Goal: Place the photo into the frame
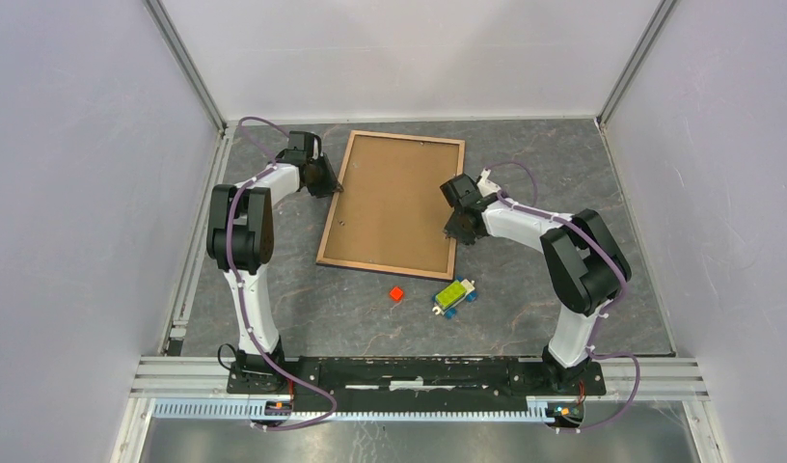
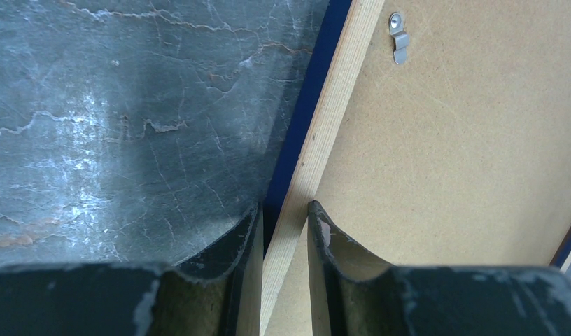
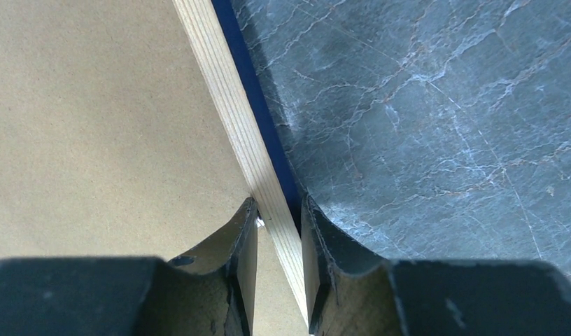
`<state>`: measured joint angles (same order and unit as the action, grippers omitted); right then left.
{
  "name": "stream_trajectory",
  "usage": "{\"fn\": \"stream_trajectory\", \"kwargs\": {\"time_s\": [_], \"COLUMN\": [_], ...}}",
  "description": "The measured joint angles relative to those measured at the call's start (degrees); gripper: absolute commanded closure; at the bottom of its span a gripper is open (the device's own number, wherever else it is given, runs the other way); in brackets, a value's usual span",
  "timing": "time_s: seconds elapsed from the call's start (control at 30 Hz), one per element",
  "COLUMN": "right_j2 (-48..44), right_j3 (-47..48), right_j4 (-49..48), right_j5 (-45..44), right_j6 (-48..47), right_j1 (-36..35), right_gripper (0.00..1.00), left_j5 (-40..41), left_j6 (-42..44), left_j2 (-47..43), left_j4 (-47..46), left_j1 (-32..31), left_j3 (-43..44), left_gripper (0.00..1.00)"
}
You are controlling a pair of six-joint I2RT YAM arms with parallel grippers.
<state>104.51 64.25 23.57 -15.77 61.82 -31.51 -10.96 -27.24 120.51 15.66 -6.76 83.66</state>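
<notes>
two arms hold one frame (image 1: 385,269) lying back-up and slightly askew toward the far side of the desk (image 1: 563,174). the left fingers (image 2: 249,234) are drawn in to a narrow gap over the frame's left rail, one finger on the blue outer edge and one on the inner side above the board (image 1: 394,198), and appear to pinch the wood. the right fingers (image 3: 249,227) are closed the same way on the right rail, near its lower end. the brown board fills the opening and looks seated flush inside the rails, with a metal clip (image 2: 399,38) on it close to the left rail. the photo shows in no view; whether it already lies under the board cannot be told. if it does, the loading is likely done and only fastening and turning the frame over would be left; if not, the board has yet to come out and the main step is ahead. by count: one frame, one board, one clip seen up close, no visible photo, two arms. near the frame's lower edge, apart from it, sit one red cube (image 1: 396,293) and one green, yellow and blue toy (image 1: 454,295), neither touched.
</notes>
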Motion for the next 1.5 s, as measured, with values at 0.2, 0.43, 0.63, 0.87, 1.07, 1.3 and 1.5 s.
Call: {"fn": "stream_trajectory", "kwargs": {"time_s": [0.2, 0.43, 0.63, 0.87, 1.07, 1.3, 1.5], "right_j2": [-1.6, -5.3, -2.1, 2.9, 3.2, 4.2, 2.1], "right_j3": [-2.7, -8.0, -3.9, 1.6, 0.4, -1.2, -8.8], "right_j4": [-2.8, -6.6, -6.7, -8.2, -13.9, -22.5, -34.9], "right_j5": [0.4, 0.0, 0.0, -1.7, -1.4, 1.9, 4.9], "right_j6": [0.0, -2.2, -3.5, -7.0, -15.0, -26.0, -31.1], "right_j1": [0.0, -0.6, -0.6, 0.2, 1.0, 3.5, 3.9], "right_gripper": [0.63, 0.51, 0.50, 0.51, 0.50, 0.50, 0.49], "left_j5": [-0.1, -1.2, -1.2, -0.2, -3.6, -4.8, -4.4], "left_j6": [0.0, 0.0, 0.0, -0.7, -9.1, -16.9, -16.9], "left_j2": [0.0, 0.2, 0.2, 0.2, -3.7, -5.8, -5.6], "left_j4": [-0.5, -0.9, -0.9, -3.7, -20.8, -33.8, -31.7], "left_j1": [0.0, -0.1, -0.1, 0.8, 2.6, 3.8, 3.8], "left_j3": [-0.1, -0.1, -0.1, -1.2, -13.8, -23.0, -21.7], "left_gripper": [0.98, 0.98, 0.98, 0.98, 0.98, 0.98, 0.98]}}
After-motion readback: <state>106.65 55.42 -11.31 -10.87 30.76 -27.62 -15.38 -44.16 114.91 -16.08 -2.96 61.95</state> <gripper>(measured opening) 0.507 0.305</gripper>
